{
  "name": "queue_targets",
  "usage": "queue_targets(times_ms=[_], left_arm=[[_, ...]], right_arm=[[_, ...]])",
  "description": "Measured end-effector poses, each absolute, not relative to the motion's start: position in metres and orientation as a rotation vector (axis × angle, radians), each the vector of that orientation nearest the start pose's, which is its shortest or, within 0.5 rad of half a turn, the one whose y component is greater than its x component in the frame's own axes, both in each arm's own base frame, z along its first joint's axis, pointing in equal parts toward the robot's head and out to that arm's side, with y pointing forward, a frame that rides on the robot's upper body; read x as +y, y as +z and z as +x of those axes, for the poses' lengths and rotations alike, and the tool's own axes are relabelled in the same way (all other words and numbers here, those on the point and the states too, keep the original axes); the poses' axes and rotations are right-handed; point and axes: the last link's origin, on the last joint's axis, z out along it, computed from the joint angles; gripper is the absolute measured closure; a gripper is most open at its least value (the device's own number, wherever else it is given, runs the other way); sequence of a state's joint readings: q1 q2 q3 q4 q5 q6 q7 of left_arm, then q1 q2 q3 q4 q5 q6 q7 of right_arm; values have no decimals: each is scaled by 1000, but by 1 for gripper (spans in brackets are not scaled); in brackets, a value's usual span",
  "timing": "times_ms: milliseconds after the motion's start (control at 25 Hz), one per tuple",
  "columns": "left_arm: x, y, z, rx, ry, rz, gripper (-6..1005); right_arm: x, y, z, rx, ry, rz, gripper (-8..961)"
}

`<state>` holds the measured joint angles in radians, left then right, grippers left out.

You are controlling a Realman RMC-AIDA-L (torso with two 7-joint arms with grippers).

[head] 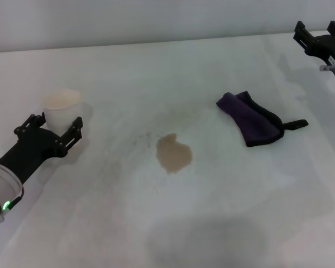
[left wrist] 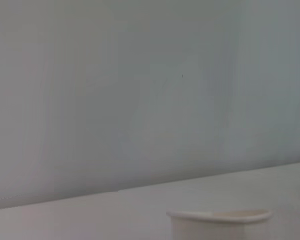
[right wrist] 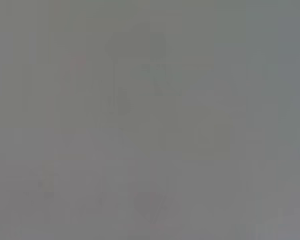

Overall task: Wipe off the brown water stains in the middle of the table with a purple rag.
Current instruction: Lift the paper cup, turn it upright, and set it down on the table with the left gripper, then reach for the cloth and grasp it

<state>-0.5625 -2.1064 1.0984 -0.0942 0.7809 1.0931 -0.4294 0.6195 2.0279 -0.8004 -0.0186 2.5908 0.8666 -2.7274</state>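
while the brown water stains (head: 173, 153) sit unwiped mid-table (head: 223, 223) | purple rag (head: 252, 119) untouched toward right edge | left gripper (head: 51, 132) closed on white cup by left edge | right gripper (head: 319, 38) spread, far-right corner | nothing done

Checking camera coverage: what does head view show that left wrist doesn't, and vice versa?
Head only: the brown water stains mid-table, the purple rag lying to their right with nothing holding it, the left tool closed on the cup, and the right tool open at the far right edge, away from the rag.

Left wrist only: nothing new.

Both: the white paper cup, only its rim in the wrist view, the white table, and the plain pale wall filling most of the wrist view.
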Motion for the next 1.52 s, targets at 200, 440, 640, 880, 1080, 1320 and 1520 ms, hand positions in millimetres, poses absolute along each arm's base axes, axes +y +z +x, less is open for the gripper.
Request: queue_targets(times_ms=[200,440,640,880,1080,1320,1520], left_arm=[[316,-81,-320,-683,-600,-2080,265],[314,-83,-320,-686,-592,-2092,265],[311,-85,-323,-704,-580,-2093,266],[309,-82,-331,-754,-567,-2039,264],[307,-81,-333,-768,-565,-2026,260],[304,-83,-333,-783,-579,-2029,171],[294,-84,-334,-826,-623,-1992,107]], right_arm=[[389,19,351,817,600,-1528,203],[392,19,348,811,607,-1533,206],[394,19,346,808,610,-1535,209],[395,19,345,806,612,-1536,212],[395,19,345,806,612,-1536,215],[394,19,345,807,611,-1535,218],[394,19,346,807,611,-1535,221]])
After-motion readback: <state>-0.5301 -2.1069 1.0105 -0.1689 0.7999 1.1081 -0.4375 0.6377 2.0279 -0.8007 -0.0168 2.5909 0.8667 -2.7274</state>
